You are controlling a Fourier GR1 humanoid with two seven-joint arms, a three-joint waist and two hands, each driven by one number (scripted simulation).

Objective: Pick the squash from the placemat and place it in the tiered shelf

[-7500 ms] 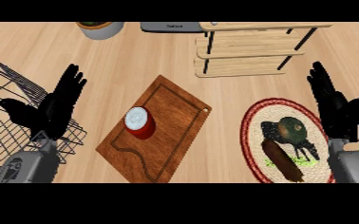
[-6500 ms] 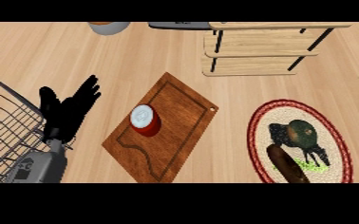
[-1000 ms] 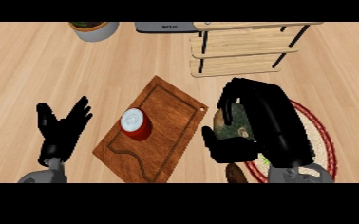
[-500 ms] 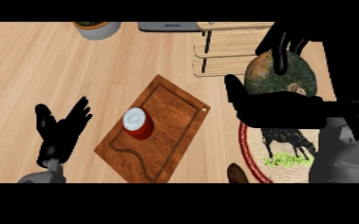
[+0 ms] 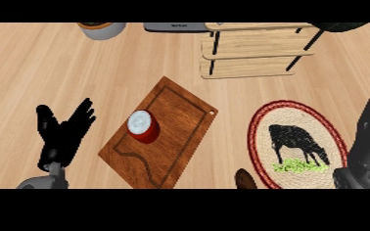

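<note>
The round woven placemat with a black cow picture lies bare at the lower right. The squash is hidden. A dark rounded sliver at the top right edge, just right of the wooden tiered shelf, may be my right hand or the squash; I cannot tell which. My right forearm rises along the right edge. The shelf's visible tiers hold nothing. My left hand rests open at the lower left, fingers up.
A wooden cutting board lies in the middle with a red and white round object on it. A bowl and a grey appliance stand at the back. A brown object pokes in below the placemat.
My right hand has lifted the squash off the placemat and carried it up and to the right, almost out of view. The placemat now lies uncovered. The left hand has stayed put.
</note>
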